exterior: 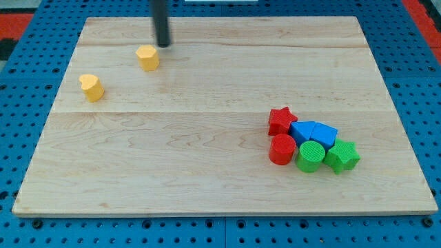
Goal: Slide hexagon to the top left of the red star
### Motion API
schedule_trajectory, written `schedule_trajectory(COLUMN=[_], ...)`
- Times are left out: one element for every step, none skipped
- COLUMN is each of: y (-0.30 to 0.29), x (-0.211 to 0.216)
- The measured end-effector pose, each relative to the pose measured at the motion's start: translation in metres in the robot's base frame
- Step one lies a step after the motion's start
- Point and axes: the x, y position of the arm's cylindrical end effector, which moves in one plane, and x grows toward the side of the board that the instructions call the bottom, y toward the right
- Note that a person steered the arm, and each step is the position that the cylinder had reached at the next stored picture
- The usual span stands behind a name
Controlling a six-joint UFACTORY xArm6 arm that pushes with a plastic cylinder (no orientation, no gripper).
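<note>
On pale wooden board (207, 138), my tip (164, 45) nears yellow hexagon (147, 58).

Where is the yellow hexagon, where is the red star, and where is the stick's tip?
yellow hexagon (147, 58): camera view, middle of its top face.
red star (282, 118): camera view, centre of its top.
my tip (163, 45): camera view, the rod's very end.

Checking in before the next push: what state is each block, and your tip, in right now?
My tip: just above-right of the yellow hexagon, contact unclear.
Yellow hexagon: far up-left of the red star.
Yellow heart: alone, left side.
Red star: heads the cluster.
Red cylinder, blue blocks, green cylinder, green star: bunched together.
</note>
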Motion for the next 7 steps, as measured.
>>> schedule_trajectory(y=[-0.042,0.026,0.083,0.142,0.062,0.012,-0.002], x=[0.023,0.027,0.038,0.058,0.04,0.03,0.072])
